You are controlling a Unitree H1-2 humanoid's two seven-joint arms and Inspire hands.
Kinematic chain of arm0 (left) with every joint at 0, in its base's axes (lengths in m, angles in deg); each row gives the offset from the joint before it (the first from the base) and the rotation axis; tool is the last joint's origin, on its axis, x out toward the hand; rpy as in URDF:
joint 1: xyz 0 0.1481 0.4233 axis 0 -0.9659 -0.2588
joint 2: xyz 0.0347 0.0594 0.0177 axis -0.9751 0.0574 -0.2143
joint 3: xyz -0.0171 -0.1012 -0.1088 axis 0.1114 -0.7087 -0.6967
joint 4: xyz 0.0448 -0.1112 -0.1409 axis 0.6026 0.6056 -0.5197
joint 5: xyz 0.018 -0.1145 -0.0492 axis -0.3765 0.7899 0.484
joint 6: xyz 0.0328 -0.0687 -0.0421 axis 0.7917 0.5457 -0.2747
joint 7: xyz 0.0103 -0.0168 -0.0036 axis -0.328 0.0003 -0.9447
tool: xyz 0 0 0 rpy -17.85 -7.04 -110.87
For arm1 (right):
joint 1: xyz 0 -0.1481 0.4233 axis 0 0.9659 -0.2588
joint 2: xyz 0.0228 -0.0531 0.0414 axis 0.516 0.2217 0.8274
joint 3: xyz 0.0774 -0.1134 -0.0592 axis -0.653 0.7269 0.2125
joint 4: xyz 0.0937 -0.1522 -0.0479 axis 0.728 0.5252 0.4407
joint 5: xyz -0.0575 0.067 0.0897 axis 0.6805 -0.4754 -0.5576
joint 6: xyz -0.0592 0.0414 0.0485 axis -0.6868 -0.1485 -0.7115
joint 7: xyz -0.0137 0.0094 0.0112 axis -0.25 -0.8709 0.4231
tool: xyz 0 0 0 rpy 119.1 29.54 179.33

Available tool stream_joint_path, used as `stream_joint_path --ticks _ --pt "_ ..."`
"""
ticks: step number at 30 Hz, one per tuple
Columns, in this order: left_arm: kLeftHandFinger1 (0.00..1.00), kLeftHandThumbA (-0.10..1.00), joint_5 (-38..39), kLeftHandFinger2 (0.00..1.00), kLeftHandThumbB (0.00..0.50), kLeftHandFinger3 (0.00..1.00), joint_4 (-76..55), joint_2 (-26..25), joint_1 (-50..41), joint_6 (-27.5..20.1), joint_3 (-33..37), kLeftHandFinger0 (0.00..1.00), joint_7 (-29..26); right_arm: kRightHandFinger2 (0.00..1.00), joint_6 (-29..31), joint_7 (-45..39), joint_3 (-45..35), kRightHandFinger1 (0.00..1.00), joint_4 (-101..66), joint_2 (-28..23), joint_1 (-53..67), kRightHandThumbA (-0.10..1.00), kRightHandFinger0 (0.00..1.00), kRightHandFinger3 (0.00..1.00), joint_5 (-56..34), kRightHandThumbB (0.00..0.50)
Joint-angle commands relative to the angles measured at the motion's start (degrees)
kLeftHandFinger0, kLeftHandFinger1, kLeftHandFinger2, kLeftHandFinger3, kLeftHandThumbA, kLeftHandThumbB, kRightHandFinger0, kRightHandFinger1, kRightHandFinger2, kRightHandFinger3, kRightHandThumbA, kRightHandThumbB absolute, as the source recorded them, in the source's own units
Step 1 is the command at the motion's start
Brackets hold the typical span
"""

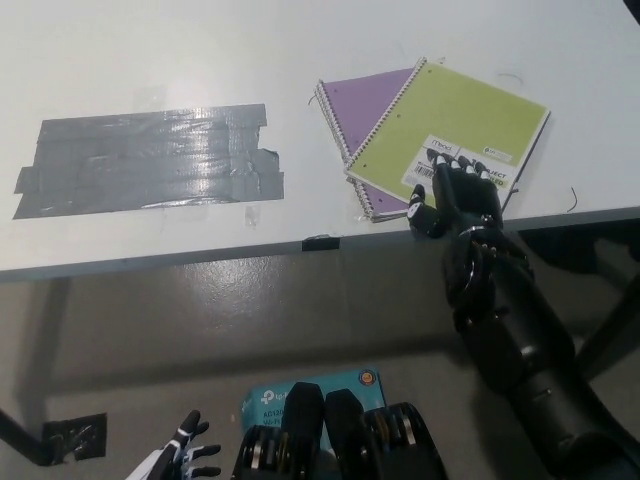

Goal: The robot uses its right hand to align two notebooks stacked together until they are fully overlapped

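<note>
- The black right hand (455, 195) lies flat with its fingers spread on the near corner of the green notebook (450, 130), pinching nothing.
- The green notebook sits tilted on top of the purple notebook (365, 100), whose left part and near edge stick out; both lie at the right, near edge of the white table (300, 60).
- The white left hand (185, 460) rests low at the near left, fingers apart and empty.
- A patch of grey tape (150, 158) lies on the table, well left of the notebooks.
</note>
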Motion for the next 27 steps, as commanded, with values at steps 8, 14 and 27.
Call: stream_joint_path --ticks 8,14,27 --pt "0.83 1.0 0.3 0.86 0.5 1.0 -1.65 -0.05 0.0 -1.76 0.11 0.81 0.87 1.0 1.51 -6.27 5.95 1.0 1.19 -3.48 6.13 1.0 1.0 1.0 -4.37 0.38" --pt "0.83 1.0 0.11 0.84 0.5 1.0 -1.65 -0.25 0.1 -2.09 0.22 0.81 0.94 1.0 7.82 -7.75 10.64 1.0 -0.2 -8.35 6.91 1.0 1.0 1.0 -5.88 0.386" --pt "0.83 1.0 0.02 0.85 0.5 1.0 -1.35 -0.93 -0.06 -2.89 -0.15 0.77 0.96 1.0 24.25 -5.31 20.69 1.0 -2.04 -19.34 4.81 1.0 1.0 1.0 -4.02 0.402"
